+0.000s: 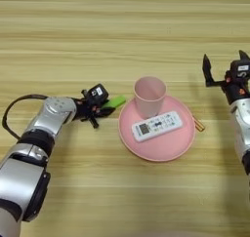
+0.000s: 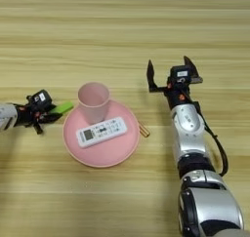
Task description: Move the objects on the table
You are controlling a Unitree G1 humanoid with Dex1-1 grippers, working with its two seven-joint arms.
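Left eye view
Tabletop (image 1: 122,31): light-brown wood with long horizontal grain, filling the picture.
Pink plate (image 1: 168,146): round, lying at the centre of the tabletop.
Pink cup (image 1: 150,96): upright, mouth up, standing on the plate's far-left rim area.
White remote (image 1: 157,126): lying flat on the plate, angled, just in front of the cup.
Green block (image 1: 116,102): flat on the tabletop just left of the plate, at the tips of the left end effector.
Left end effector (image 1: 104,109): reaching in from the left, low over the tabletop; its black fingers are clenched around the near end of the green block.
Orange stick (image 1: 198,124): small thin piece lying just beside the plate's right edge.
Right end effector (image 1: 225,65): at the right edge, well apart from the plate; fingers spread, released, nothing between them.

Right eye view
Right end effector (image 2: 171,70): right of the cup and beyond the plate, fingers wide apart and empty, forearm running down toward the lower right corner.
Left end effector (image 2: 49,115): at the left edge, grasping the green block (image 2: 64,106), which points toward the plate.
Pink cup (image 2: 93,102): upright on the plate (image 2: 105,153), the remote (image 2: 101,131) just in front.
Orange stick (image 2: 143,129): touching or nearly touching the plate's right rim; I cannot tell which.
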